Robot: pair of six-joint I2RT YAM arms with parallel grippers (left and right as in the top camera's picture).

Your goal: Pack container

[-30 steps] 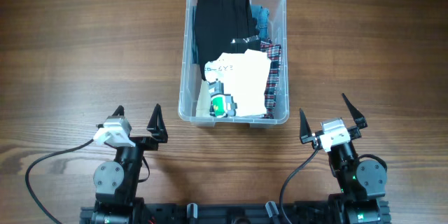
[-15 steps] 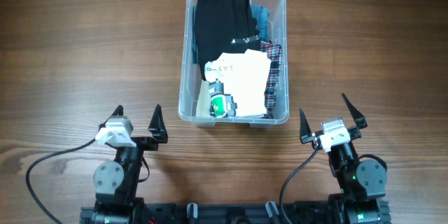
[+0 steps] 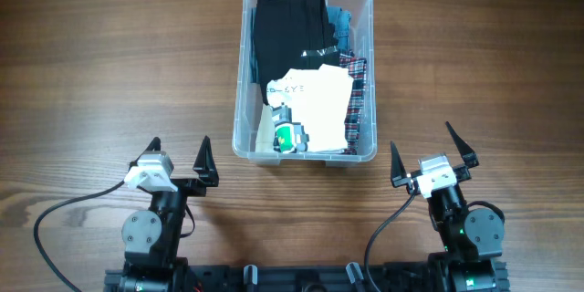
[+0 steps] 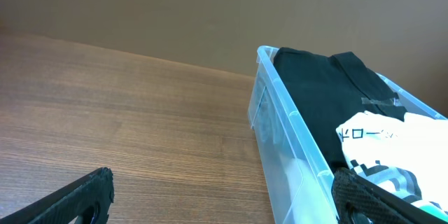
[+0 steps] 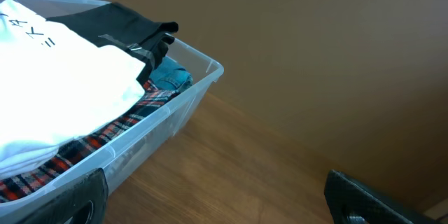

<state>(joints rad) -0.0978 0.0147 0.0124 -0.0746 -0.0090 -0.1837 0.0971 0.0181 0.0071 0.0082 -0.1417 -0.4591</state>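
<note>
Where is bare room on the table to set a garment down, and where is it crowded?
Bare table: left of the container, right of it, and between the left end effector and right end effector. Crowded: inside the container, full of folded garments.

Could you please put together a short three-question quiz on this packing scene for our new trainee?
1. True or false: the left gripper and the right gripper both stand open, holding nothing.
2. Where does the black folded garment lie in the clear rectangular plastic container? A: at the end farthest from the arms. B: at the end nearest the arms. C: outside it.
3. Fill in: the red plaid cloth shows along the container's ___ wall, by the robot's sides.
Key: 1 true; 2 A; 3 right.
</note>
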